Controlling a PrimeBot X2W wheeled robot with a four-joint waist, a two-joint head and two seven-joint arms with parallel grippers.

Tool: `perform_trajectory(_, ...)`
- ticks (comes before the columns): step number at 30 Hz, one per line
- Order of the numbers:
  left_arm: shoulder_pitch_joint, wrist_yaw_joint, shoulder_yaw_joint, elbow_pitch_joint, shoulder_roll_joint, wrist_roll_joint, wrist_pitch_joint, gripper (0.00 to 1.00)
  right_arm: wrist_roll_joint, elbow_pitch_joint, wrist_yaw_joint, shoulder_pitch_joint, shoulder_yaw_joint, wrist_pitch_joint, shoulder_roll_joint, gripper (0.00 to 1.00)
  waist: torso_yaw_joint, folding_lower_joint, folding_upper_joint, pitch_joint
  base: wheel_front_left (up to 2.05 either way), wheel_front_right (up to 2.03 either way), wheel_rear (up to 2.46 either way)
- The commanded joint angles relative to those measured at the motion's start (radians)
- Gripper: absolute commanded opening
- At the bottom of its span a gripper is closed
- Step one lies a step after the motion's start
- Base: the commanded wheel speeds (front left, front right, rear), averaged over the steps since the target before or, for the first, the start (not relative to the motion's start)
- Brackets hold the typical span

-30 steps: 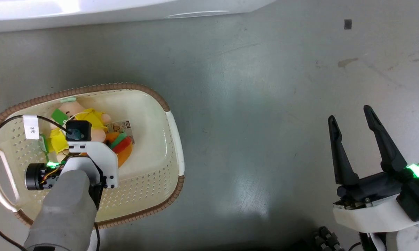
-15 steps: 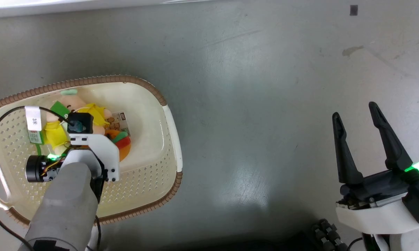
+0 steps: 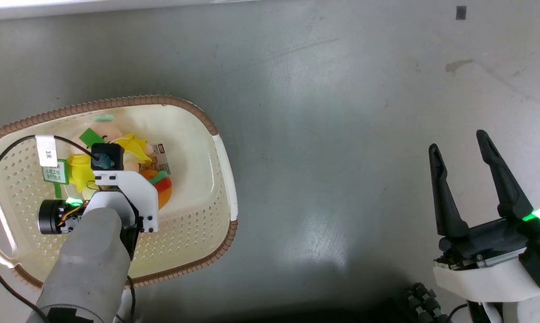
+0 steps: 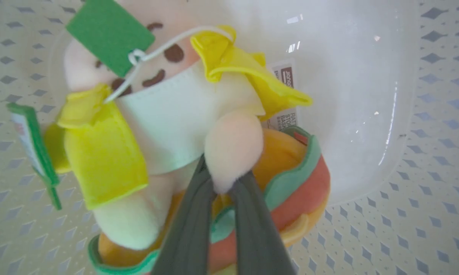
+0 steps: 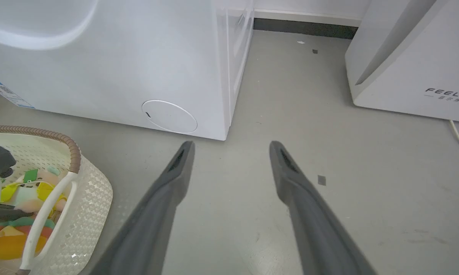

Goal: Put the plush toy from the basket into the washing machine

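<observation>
Grip: left gripper (image 4: 223, 183) clamped on one peach limb of plush toy (image 4: 176, 114) in basket (image 3: 220, 152); raise slowly, straight up, lest it slip. Right gripper (image 3: 457, 141) apart, idle.

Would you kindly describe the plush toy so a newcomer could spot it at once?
Find the cream perforated basket with the brown rim on the grey floor. Inside is the plush toy, pinched by the left gripper: peach head, yellow flaps, green tags, unlike the flat sticker beside it.
</observation>
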Motion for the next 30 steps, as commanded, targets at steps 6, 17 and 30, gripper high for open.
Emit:
perform_trajectory(6, 0.034, -0.014, -0.001, 0.003, -0.001, -0.020, -0.024, 0.00, 0.004, 0.020, -0.001, -0.013, 0.000, -0.005, 0.004, 1.00, -0.002, 0.0000, 0.0000, -0.052, 0.00, 0.00, 0.00)
perform_trajectory(17, 0.159, -0.020, -0.009, 0.003, -0.017, -0.041, -0.075, 0.00, 0.023, 0.078, -0.001, -0.020, 0.004, -0.005, 0.004, 1.00, -0.007, 0.0000, 0.0000, -0.246, 0.00, 0.00, 0.00)
perform_trajectory(30, 0.309, -0.046, -0.014, 0.000, -0.043, -0.070, -0.189, 0.00, 0.054, 0.129, -0.001, 0.013, 0.004, -0.005, 0.004, 1.00, 0.013, 0.0000, 0.0000, -0.458, 0.00, 0.00, 0.00)
